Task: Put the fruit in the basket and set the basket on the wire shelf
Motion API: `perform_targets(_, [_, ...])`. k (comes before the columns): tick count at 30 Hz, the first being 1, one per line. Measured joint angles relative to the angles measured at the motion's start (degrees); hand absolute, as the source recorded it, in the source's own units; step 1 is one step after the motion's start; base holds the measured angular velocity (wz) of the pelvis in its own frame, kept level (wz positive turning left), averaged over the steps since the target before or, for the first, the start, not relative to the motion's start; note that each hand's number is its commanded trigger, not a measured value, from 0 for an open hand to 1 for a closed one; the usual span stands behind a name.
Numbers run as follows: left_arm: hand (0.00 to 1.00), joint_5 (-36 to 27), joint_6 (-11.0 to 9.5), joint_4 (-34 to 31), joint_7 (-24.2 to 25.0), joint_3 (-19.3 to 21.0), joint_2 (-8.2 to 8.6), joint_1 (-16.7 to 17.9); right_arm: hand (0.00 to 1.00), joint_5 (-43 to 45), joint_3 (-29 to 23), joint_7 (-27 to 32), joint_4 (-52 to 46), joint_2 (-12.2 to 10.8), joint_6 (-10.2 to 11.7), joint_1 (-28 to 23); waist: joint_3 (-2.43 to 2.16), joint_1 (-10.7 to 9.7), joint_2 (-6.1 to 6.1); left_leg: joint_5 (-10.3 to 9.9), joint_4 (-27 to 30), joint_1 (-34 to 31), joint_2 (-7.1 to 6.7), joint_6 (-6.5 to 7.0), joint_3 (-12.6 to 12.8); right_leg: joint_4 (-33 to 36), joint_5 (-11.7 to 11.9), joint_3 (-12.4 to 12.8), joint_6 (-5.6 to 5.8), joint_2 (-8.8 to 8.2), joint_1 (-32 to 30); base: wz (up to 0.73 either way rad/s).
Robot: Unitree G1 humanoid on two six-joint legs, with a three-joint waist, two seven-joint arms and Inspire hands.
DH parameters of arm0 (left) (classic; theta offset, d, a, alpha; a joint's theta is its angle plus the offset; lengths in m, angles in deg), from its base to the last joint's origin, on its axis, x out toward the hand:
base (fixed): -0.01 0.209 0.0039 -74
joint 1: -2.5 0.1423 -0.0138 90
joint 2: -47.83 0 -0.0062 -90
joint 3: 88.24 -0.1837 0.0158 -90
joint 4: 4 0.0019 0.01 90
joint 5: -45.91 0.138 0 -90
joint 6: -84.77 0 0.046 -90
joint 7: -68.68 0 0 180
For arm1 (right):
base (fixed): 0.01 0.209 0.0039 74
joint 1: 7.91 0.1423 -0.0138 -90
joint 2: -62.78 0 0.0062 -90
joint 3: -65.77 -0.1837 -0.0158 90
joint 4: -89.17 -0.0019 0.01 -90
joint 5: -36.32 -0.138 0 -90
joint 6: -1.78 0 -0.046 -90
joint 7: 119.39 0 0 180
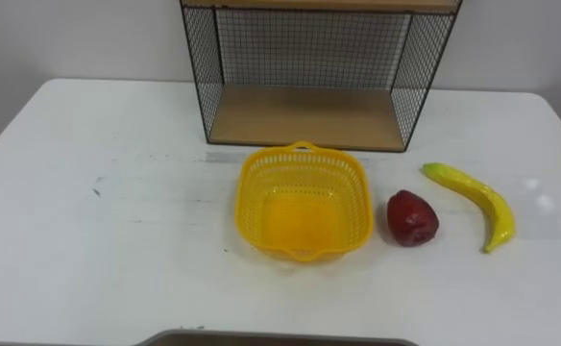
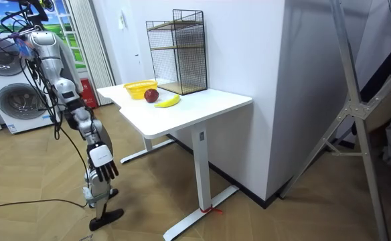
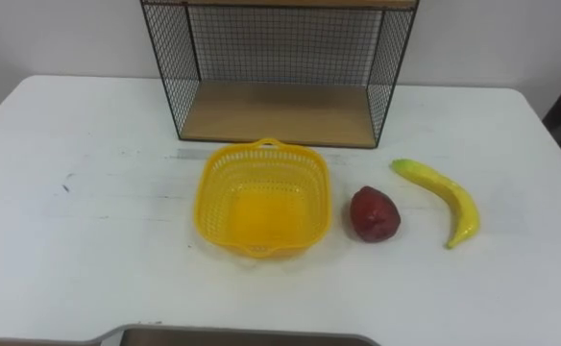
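Fruit: one red fruit (image 1: 412,218), one banana (image 1: 473,200), between one basket (image 1: 250,204) and the table's (image 1: 88,240) right edge; right hand (image 2: 103,164) hung down, fingers relaxed.

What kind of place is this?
Probably a home-style laundry or utility room: stacked washing machines stand at the room view's left, with a wood floor and a white table holding a wire shelf, a basket and a banana.
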Motion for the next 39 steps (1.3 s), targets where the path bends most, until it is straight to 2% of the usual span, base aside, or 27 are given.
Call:
perform_targets(3, [0.00, 0.1, 0.1, 0.1, -0.7, 1.2, 0.14, 0.2, 0.00, -6.3, -2.5, 1.2, 0.0, 0.0, 0.0, -0.1, 0.01, 0.0, -0.04, 0.0, 0.1, 0.0, 0.02, 0.00, 0.0, 0.0, 0.0, 0.0, 0.00, 0.00, 0.0, 0.00])
perform_targets(5, [0.00, 0.4, 0.1, 0.0, -0.9, 3.3, 0.39, 0.3, 0.00, -14.4, -5.5, 2.8, -0.4, 0.0, 0.7, -1.0, 0.02, 0.1, -0.02, 0.0, 0.1, 0.0, 0.03, 0.00, 0.1, 0.0, 0.0, 0.2, 0.01, 0.03, 0.0, 0.00])
perform_targets(8, [0.00, 0.4, 0.0, -0.1, -0.9, 3.9, 0.36, 1.0, 0.00, -25.8, -8.9, 4.4, -0.6, -0.1, 1.7, -1.3, 0.05, -0.4, 0.01, 0.0, 0.1, 0.0, 0.05, 0.00, 0.4, 0.0, 0.0, 0.4, 0.05, 0.00, 0.0, -0.02])
perform_targets(12, [0.00, 0.4, -0.4, -0.3, -1.4, 6.1, 0.38, 2.0, 0.00, -41.2, -13.2, 5.8, -0.6, -0.3, 1.8, -1.7, 0.04, -1.7, -0.23, 0.0, 0.1, 0.0, -0.01, 0.00, 0.6, 0.0, -0.1, 0.2, 0.11, -0.06, 0.0, 0.00])
perform_targets(14, [0.00, 0.4, -0.5, -0.3, -2.4, 8.0, 0.34, 2.2, 0.00, -48.4, -16.9, 7.2, -0.7, -0.4, 1.9, -2.0, -0.12, -2.3, -0.55, 0.0, 0.1, 0.0, -0.06, 0.00, 0.7, 0.0, -0.1, 0.0, 0.13, -0.13, 0.0, -0.02])
perform_targets(16, [0.00, -0.8, -0.7, -0.8, -2.7, 9.2, 0.30, 2.6, 0.00, -53.6, -20.9, 9.2, -1.4, -0.4, 2.0, -2.0, -0.08, -2.9, -0.47, 0.0, 0.1, 0.1, -0.05, 0.00, 0.8, 0.0, -0.1, 0.4, 0.13, -0.12, 0.0, -0.04])
perform_targets(20, [0.00, -3.3, -1.5, -2.7, -3.1, 9.9, -0.12, 4.1, 0.00, -67.8, -29.1, 13.8, -3.3, 0.8, 3.7, -2.0, -0.11, -4.1, -0.60, 0.0, 0.1, 0.0, -0.04, 0.00, 1.0, 0.2, -0.1, 1.0, 0.18, -0.02, -0.2, -0.03])
perform_targets(25, [0.00, -5.2, -2.0, -4.9, -3.1, 10.6, -0.87, 5.5, 0.00, -70.5, -35.8, 19.0, -7.9, 1.5, 5.5, -1.8, -0.26, -5.6, -1.06, 0.0, 0.1, -0.3, 0.01, 0.00, 1.3, 0.3, -0.1, 1.1, 0.19, -0.01, -0.6, 0.00])
perform_targets(28, [0.00, -5.5, -2.7, -6.9, -3.6, 10.6, -1.02, 6.9, 0.00, -71.2, -38.8, 23.9, -10.8, 2.9, 6.6, -1.0, -0.44, -6.3, -1.63, 0.0, 0.0, -0.7, -0.03, 0.04, 1.5, 1.2, -0.2, 1.5, 0.34, -0.03, -1.7, -0.08])
perform_targets(32, [0.00, -5.5, -2.8, -8.6, -4.8, 10.5, -1.28, 6.9, 0.00, -71.2, -42.2, 34.3, -20.4, 3.2, 9.4, -1.2, -0.41, -6.7, -2.24, 0.1, -0.2, -1.3, -0.05, 0.09, 1.6, 1.1, -0.3, 1.7, 0.37, -0.03, -2.1, -0.01])
perform_targets(34, [0.00, -5.4, -2.9, -10.4, -4.9, 10.6, -1.50, 7.1, 0.00, -68.2, -43.0, 38.9, -25.3, 3.6, 10.1, -1.0, -0.39, -6.6, -2.37, 0.1, -0.1, -1.7, -0.04, 0.17, 1.6, 1.2, -0.2, 1.7, 0.40, 0.00, -2.6, 0.00])
perform_targets(36, [0.00, -5.2, -3.4, -12.0, -5.1, 10.6, -1.57, 7.3, 0.00, -62.1, -43.4, 43.2, -31.6, 3.7, 11.0, -1.1, -0.35, -6.6, -2.33, 0.1, 0.3, -2.3, -0.09, 0.17, 1.7, 1.2, -0.2, 1.5, 0.49, -0.05, -3.1, 0.00])
perform_targets(39, [0.00, -5.5, -4.4, -12.2, -5.4, 10.3, -2.02, 6.7, 0.00, -50.4, -42.2, 49.9, -41.9, 4.5, 12.9, -0.6, -0.27, -6.1, -2.09, 0.1, 0.3, -3.0, -0.09, 0.18, 1.7, 1.8, -0.1, 2.4, 0.52, 0.09, -4.1, -0.08])
